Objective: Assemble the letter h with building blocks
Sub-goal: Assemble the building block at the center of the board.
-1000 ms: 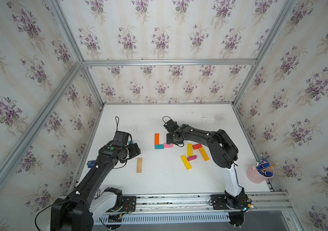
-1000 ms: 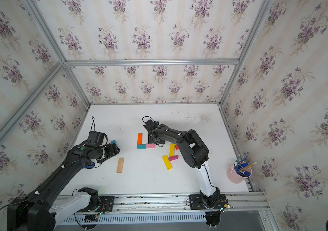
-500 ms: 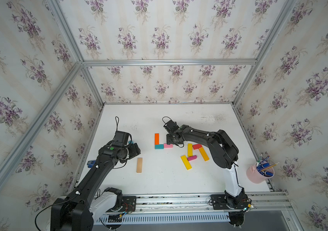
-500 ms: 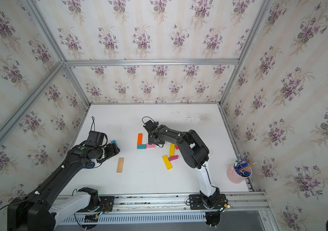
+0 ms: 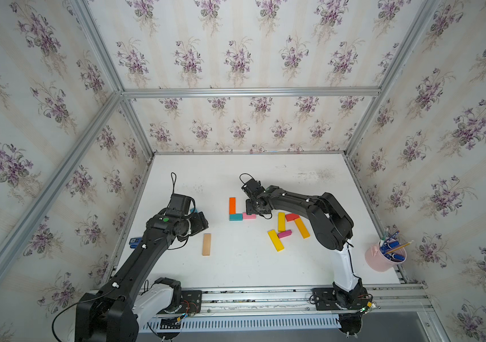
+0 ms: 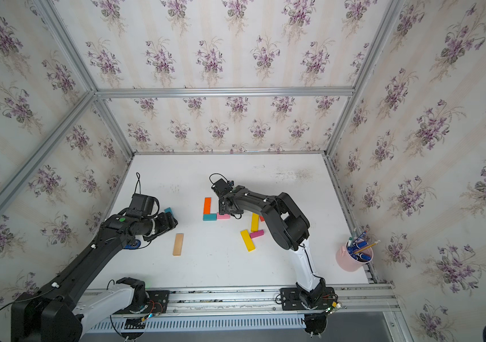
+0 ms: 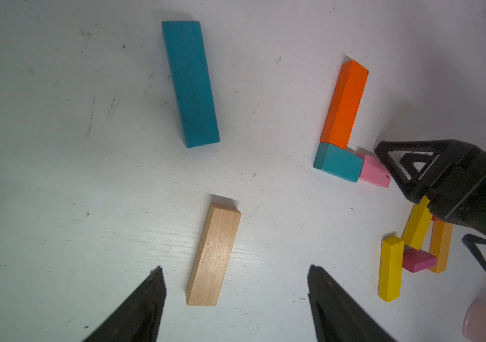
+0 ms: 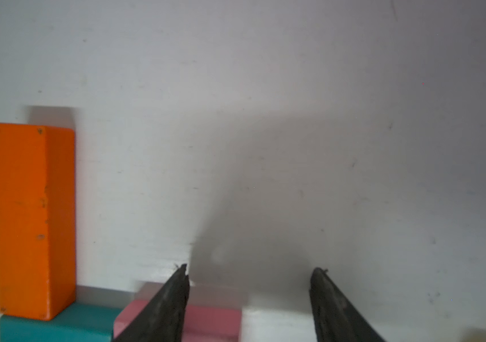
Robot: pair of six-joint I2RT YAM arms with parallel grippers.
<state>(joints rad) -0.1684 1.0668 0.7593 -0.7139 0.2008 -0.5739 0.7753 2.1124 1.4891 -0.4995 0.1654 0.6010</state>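
Left jaws spread, empty, over the plain wood bar (image 7: pixel 213 254). Farther out, right jaws spread, one overlapping the pink block (image 8: pixel 206 322) at three o'clock of the short teal block (image 8: pixel 55 328). Any sideways drift could knock pink askew!

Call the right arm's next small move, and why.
Probably lift the right gripper straight up. Its jaws stand open, holding nothing, and the pink block already lies flat against the short teal block at the orange block's end. The h needs a right leg; a long yellow block lies loose nearby.
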